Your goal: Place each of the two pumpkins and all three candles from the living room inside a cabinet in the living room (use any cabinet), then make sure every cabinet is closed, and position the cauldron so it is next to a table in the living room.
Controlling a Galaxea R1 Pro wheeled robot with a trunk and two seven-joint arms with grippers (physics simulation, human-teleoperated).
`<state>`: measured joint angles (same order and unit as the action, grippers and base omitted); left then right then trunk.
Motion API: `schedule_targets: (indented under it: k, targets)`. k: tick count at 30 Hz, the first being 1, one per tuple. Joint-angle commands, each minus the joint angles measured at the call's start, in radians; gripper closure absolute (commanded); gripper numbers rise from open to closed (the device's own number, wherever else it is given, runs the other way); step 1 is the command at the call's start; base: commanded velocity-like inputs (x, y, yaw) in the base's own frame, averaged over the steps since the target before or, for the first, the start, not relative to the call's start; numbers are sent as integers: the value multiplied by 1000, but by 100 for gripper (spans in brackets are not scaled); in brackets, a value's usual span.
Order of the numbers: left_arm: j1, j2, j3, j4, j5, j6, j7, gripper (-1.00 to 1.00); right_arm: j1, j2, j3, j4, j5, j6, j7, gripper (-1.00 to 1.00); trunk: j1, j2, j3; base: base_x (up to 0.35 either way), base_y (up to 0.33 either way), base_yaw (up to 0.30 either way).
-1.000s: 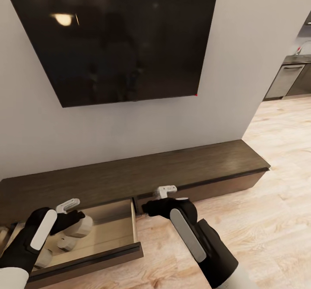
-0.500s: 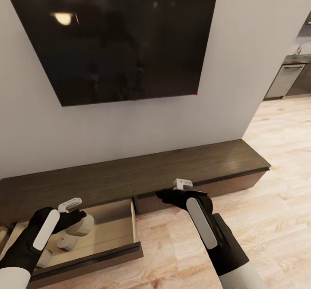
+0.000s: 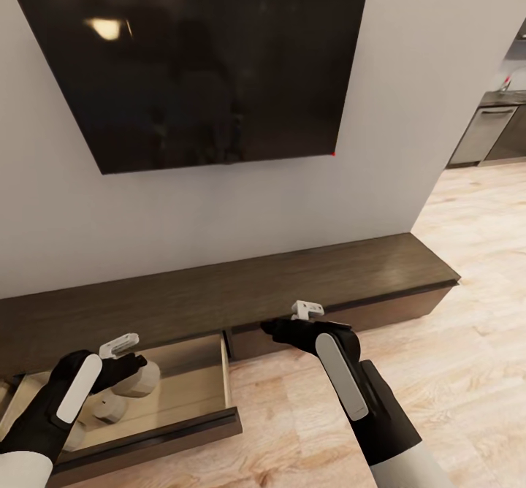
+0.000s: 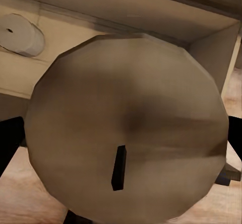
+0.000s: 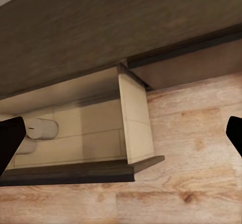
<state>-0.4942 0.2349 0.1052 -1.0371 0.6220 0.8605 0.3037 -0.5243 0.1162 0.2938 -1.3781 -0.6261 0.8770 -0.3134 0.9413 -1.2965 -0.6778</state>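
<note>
The long dark-brown cabinet (image 3: 292, 276) runs along the wall, with its left drawer (image 3: 191, 382) pulled out. My left gripper (image 3: 130, 370) is shut on a pale candle (image 3: 144, 378), held well above the drawer's beige floor. In the left wrist view that candle (image 4: 126, 128) is seen end-on, wick toward the camera. Another candle (image 3: 109, 408) stands upright in the drawer, and the left wrist view shows it as a candle (image 4: 20, 34) near the back wall. My right gripper (image 3: 276, 326) hovers open and empty in front of the neighbouring shut drawer front.
A large black TV (image 3: 197, 71) hangs on the grey wall above the cabinet. Light wood floor (image 3: 453, 342) spreads to the right toward a kitchen counter (image 3: 491, 131). The drawer's dark front panel (image 3: 161, 437) juts out over the floor.
My right gripper has swung to the right, away from the open drawer's corner, and then held still. The left gripper with its candle has barely moved. The camera has tilted slightly.
</note>
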Motion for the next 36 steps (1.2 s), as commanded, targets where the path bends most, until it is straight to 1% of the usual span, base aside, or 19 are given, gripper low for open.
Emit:
schedule_targets:
  k: [1, 4, 7, 13, 16, 21, 24, 28, 36]
  targets:
    - [-1, -1, -11, 2, 12, -18, 9, 100, -1, 0, 1, -1, -11, 2, -10, -100, 4, -8, -4, 0, 0, 0]
    - [-1, -9, -54, 23, 10, -58, 10, 100, -1, 1, 2, -1, -11, 2, -10, -100, 15, -29, -14, 0, 0, 0]
    - [-1, -16, -75, 42, 8, -73, 10, 100, -1, 2, 2, -1, -11, 2, -10, -100, 27, -50, -23, 0, 0, 0]
    - [-1, -20, -83, 53, 7, -80, 10, 100, 0, 2, 4, -1, -11, 2, -10, -100, 50, -92, -42, 0, 0, 0]
    - [-1, -20, -84, 62, 7, -106, 12, 100, 0, 1, 4, -1, -11, 2, -10, -100, 61, -113, -51, 0, 0, 0]
    - [-1, -27, -96, 70, 10, -154, 61, 100, -1, 2, 4, -1, -11, 2, -10, -100, 81, -148, -67, 0, 0, 0]
    - [-1, -45, -108, 77, 11, -181, 82, 100, 0, 1, 4, -2, -11, 2, -10, -100, 92, -169, -76, 0, 0, 0]
    - [-1, -50, -111, 90, 8, -190, 87, 100, 0, 0, 4, -2, -11, 2, -10, -100, 107, -197, -89, 0, 0, 0]
    - [-1, -51, -112, 92, 7, -192, 87, 100, -1, 0, 4, -3, -11, 2, -10, -100, 138, -253, -114, 0, 0, 0]
